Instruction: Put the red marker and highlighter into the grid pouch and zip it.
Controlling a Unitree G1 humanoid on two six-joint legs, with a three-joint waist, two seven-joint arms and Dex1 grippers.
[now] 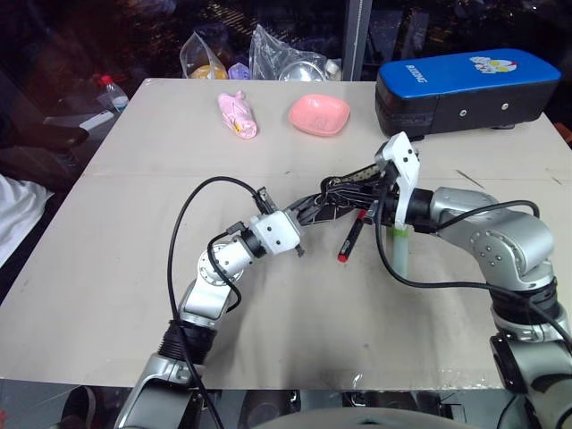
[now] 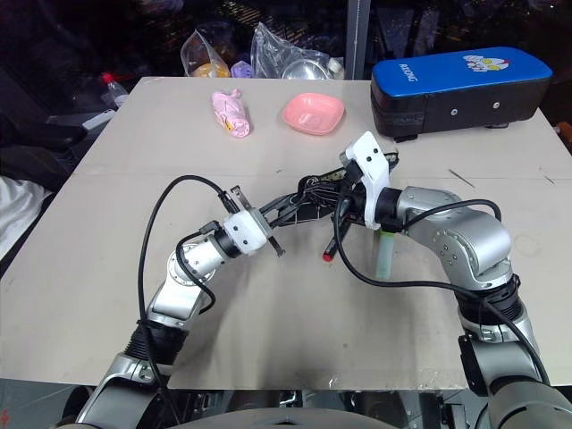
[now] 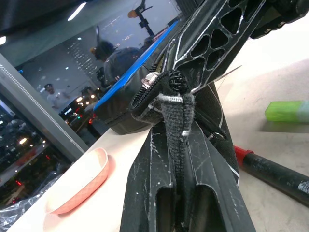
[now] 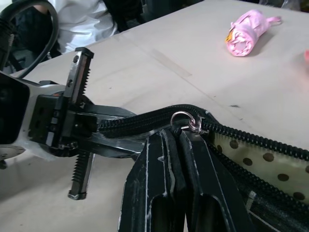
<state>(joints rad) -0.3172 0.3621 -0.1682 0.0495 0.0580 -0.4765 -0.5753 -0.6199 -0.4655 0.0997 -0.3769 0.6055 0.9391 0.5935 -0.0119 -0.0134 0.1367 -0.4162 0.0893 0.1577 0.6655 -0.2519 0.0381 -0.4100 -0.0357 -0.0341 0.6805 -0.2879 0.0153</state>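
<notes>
We find the grid pouch (image 1: 335, 198) held up off the table (image 1: 134, 295) between our two arms, near the middle of the work area, its mouth open in part so that the beige dotted lining shows in the right wrist view. Our left gripper (image 3: 176, 145) is clamped tight on the pouch's end by the zipper, and its fingers (image 3: 145, 193) pinch the black fabric between them. Our right gripper (image 4: 176, 145) sits at the zipper pull (image 4: 186, 123); its fingers seem to be slightly parted around the pull tab, but we cannot tell whether the hold is firm. The red marker (image 1: 353, 239) lies on the table just below the pouch, and the highlighter (image 1: 399, 250) lies beside it, partly under our right wrist. So, as we judge it, neither pen is inside yet and the zip is not closed: the pouch is only being opened or held ready. What remains is nearly the whole job, namely widening the mouth, loading both pens, then zipping shut. Further back stand a pink bowl (image 1: 318, 114), a pink wrapped item (image 1: 238, 116) and a blue-and-black hard case (image 1: 465, 89).
</notes>
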